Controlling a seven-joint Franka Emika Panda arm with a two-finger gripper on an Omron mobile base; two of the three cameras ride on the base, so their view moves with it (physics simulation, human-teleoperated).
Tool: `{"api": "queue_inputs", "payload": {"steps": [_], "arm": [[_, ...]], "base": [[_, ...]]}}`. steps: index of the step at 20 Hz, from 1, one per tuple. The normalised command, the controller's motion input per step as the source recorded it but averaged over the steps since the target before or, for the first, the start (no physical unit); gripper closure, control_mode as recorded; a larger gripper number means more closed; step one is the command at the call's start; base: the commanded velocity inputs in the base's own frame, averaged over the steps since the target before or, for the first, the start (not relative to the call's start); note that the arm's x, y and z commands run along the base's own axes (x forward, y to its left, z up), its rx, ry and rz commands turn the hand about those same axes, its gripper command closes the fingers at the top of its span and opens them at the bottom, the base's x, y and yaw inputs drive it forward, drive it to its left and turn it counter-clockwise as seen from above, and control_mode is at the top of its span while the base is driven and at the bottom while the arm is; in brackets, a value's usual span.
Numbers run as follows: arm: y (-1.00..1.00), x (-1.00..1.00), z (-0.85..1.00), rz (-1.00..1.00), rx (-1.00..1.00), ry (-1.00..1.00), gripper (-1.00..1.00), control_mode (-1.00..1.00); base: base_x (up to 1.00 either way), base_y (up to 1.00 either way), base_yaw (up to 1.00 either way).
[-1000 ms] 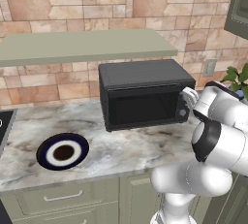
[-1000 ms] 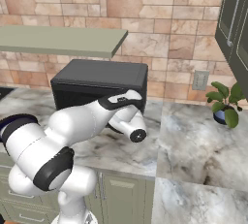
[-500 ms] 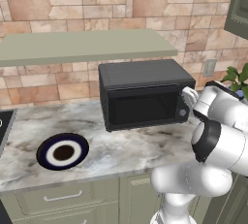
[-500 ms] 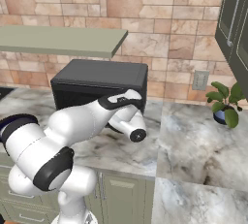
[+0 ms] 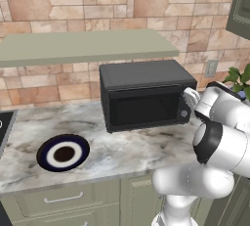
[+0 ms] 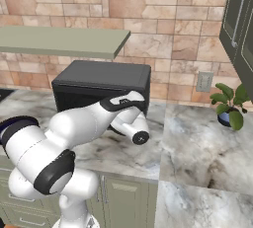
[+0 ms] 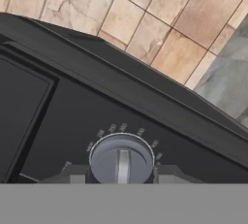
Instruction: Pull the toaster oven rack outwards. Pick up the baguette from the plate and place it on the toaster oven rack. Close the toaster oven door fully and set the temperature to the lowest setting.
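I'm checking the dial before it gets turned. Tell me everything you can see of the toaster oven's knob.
The knob is a round grey dial with a raised lighter bar across its middle, set high on the dark right-hand panel of the toaster oven. Small pale marks arc around its upper edge; they are too blurred to read. In the hand view the bar points straight up the picture. The gripper is closed on it, one grey fingertip at each side.
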Motion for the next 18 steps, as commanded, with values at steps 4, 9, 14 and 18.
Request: {"api": "queue_inputs", "payload": {"steps": [4,9,14,18], "arm": [[0.00,0.00,0.00,0.00,0.00,0.00,1.00,-1.00],[0.00,0.00,0.00,0.00,0.00,0.00,1.00,-1.00],[0.00,0.00,0.00,0.00,0.00,-0.01,1.00,-1.00],[0.00,0.00,0.00,0.00,-0.03,-0.09,1.00,-1.00]], "base": [[0.00,0.00,0.00],[0.00,0.00,0.00],[0.00,0.00,0.00],[0.00,0.00,0.00]]}}
